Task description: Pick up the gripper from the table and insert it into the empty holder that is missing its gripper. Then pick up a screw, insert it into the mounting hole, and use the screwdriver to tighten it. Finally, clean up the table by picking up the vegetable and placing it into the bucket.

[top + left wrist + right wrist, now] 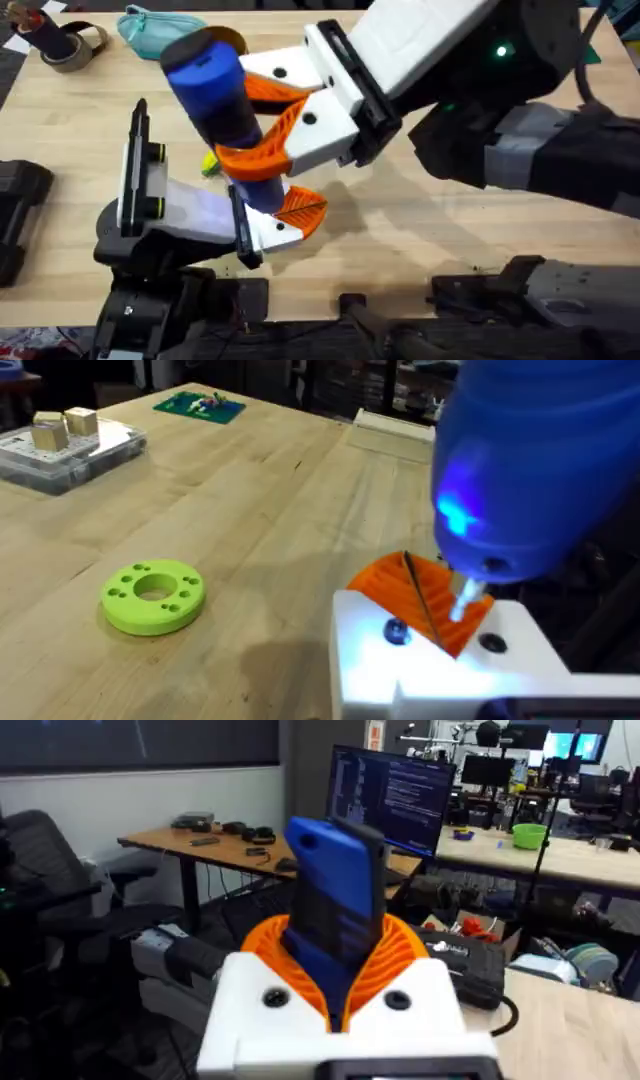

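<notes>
My right gripper (243, 124) reaches in from the upper right and is shut on the blue screwdriver (214, 88), which stands nearly upright over the left arm's end. In the right wrist view the screwdriver (335, 900) sits between the orange ribbed fingers (400, 952). The screwdriver's tip (463, 598) rests on the white holder (430, 660) beside the orange gripper piece (412, 592), with a dark screw (396, 631) close by. The left gripper (296, 214) is held above the table. A yellow-green vegetable (209, 163) peeks out beside the screwdriver. The mustard bucket (232, 40) is mostly hidden behind it.
A teal pouch (152, 28) and a tape roll (68, 46) lie at the far left. A lime-green disc with holes (153, 596) sits on the wooden table (250, 490). A clear box with blocks (65, 445) and a green board (200, 405) lie farther off.
</notes>
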Controlling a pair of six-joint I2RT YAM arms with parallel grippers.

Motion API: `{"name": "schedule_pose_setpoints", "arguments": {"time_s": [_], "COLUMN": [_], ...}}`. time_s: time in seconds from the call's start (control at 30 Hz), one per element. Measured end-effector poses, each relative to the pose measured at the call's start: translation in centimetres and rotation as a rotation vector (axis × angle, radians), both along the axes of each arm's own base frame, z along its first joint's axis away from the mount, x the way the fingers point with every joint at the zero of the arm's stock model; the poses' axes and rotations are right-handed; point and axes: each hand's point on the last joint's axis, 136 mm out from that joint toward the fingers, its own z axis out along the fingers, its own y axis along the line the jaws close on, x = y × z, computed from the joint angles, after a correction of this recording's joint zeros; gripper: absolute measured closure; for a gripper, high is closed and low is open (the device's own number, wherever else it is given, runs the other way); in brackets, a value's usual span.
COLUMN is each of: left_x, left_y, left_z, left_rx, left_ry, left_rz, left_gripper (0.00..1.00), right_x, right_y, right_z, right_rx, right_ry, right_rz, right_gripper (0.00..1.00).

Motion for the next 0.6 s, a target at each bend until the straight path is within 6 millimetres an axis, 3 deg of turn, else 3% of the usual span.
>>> {"name": "schedule_pose_setpoints", "arguments": {"time_s": [0.37,0.6], "left_x": [0.0,0.0], "left_y": [0.0,0.0], "left_z": [0.0,0.0], "left_rx": [0.0,0.0], "left_ry": [0.0,0.0], "left_rz": [0.001,0.002], "left_gripper": [0.984,0.983], "right_x": [0.1,1.9], "right_y": [-0.2,-0.2], "right_z": [0.3,2.0], "right_rx": [-0.009,-0.048], "right_ry": [-0.006,-0.01], "right_rz": [0.012,0.0], "right_gripper": [0.956,0.956]}}
